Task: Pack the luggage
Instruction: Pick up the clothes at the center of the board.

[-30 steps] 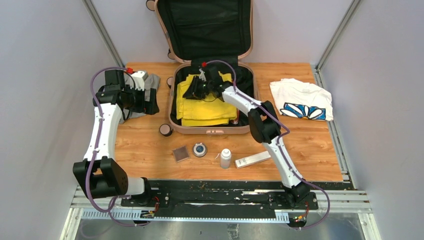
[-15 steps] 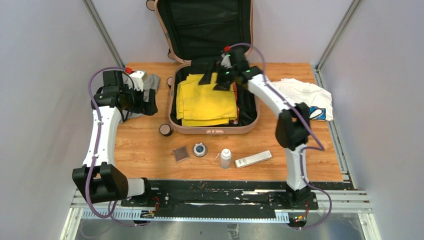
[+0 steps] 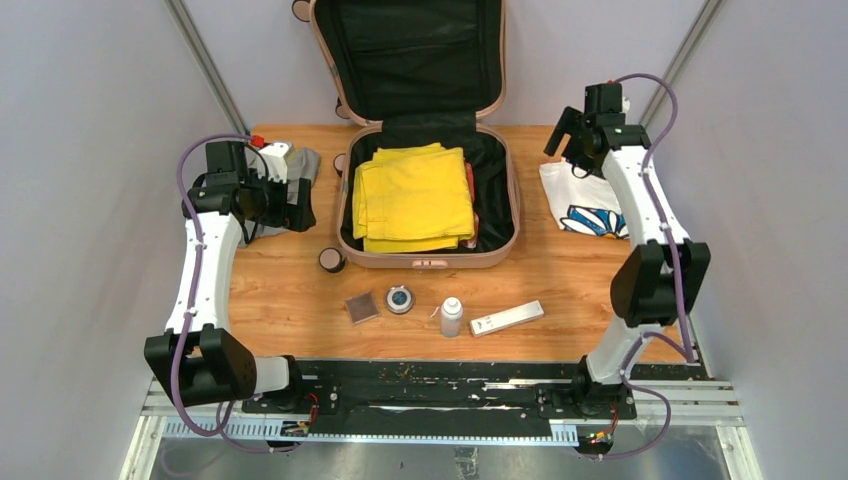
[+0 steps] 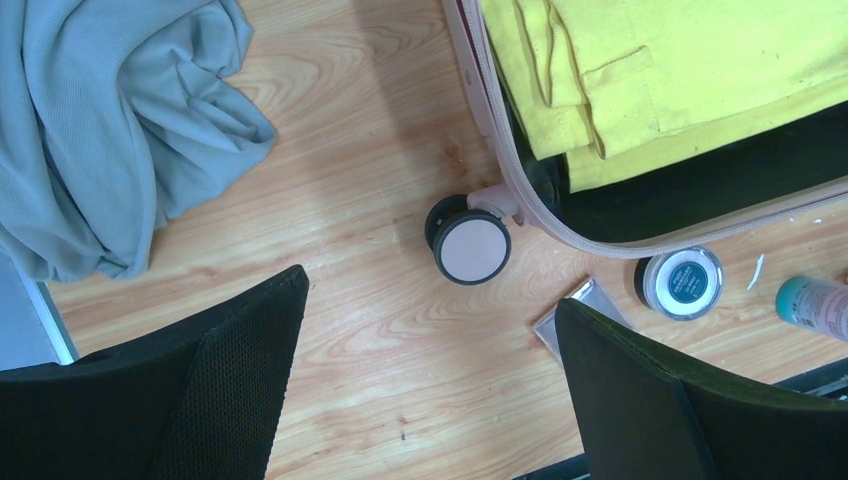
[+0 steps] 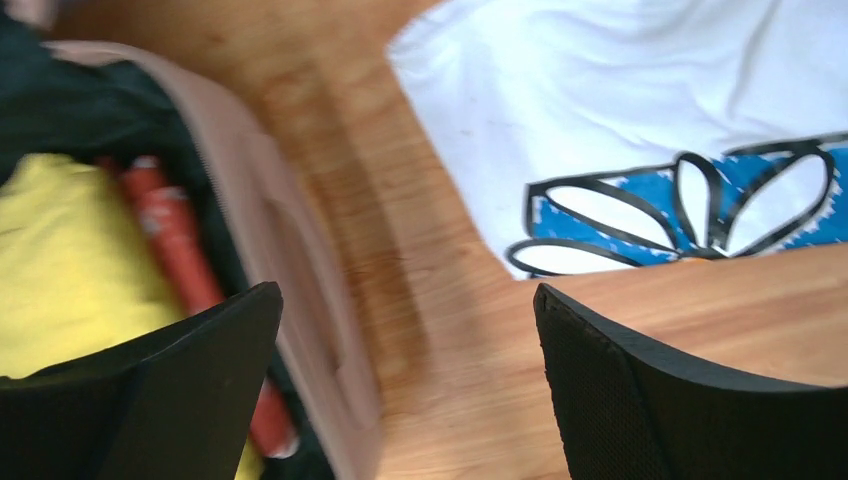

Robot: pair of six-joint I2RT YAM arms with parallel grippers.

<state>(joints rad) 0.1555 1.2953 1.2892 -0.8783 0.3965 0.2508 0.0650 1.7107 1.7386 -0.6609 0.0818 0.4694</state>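
Your left gripper (image 3: pixel 298 205) and right gripper (image 3: pixel 562 142) gape empty. The right hangs over the white shirt (image 3: pixel 575 192) at the desk's (image 3: pixel 290 300) right edge.

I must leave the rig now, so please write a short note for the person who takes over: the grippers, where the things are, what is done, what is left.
Left gripper: open, empty, above the table by the grey garment.
Right gripper: open, empty, near the white T-shirt, right of the luggage.
Luggage: open, lid up; yellow garment and a red item inside.
Done: yellow garment packed.
Left: grey garment, T-shirt, and the square case, round tin, bottle, white box in front of the luggage.
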